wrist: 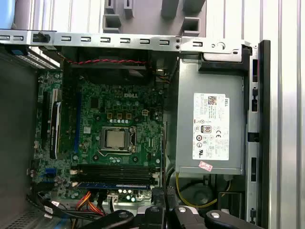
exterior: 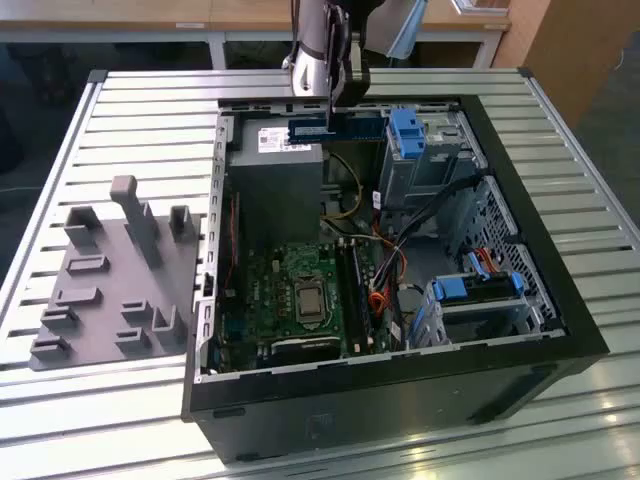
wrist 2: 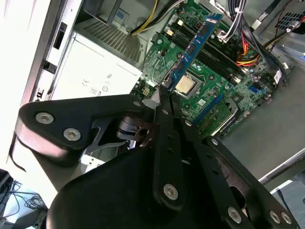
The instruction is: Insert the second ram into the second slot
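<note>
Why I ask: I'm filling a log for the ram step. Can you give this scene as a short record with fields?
gripper: shut on the second ram
second ram: blue stick, held level, up above the open case
memory slots: on the motherboard, beside the processor socket
power supply: grey box with a label, inside the case
grey fixture: on the table, at the exterior view's left of the case
status: second ram not yet in a slot
</note>
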You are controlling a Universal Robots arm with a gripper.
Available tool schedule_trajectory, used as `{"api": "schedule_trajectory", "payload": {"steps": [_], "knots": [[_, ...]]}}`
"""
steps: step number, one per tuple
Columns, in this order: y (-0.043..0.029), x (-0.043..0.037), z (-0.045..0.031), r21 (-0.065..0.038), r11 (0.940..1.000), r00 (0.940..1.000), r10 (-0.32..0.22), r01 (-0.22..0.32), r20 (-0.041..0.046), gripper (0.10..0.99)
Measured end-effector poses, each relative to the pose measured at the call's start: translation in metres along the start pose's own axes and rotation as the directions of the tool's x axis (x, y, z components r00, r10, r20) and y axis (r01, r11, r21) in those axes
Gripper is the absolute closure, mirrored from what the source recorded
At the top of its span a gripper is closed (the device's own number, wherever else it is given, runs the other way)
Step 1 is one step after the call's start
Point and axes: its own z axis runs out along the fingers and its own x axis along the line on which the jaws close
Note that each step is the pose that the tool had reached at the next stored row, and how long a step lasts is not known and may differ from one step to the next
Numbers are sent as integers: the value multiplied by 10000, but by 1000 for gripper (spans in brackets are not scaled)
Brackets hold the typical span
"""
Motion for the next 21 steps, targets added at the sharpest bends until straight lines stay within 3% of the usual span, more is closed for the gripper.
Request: {"api": "schedule_trajectory", "payload": {"steps": [21], "knots": [[2,60,-1,0,10000,10000,13,-13,1,957]]}}
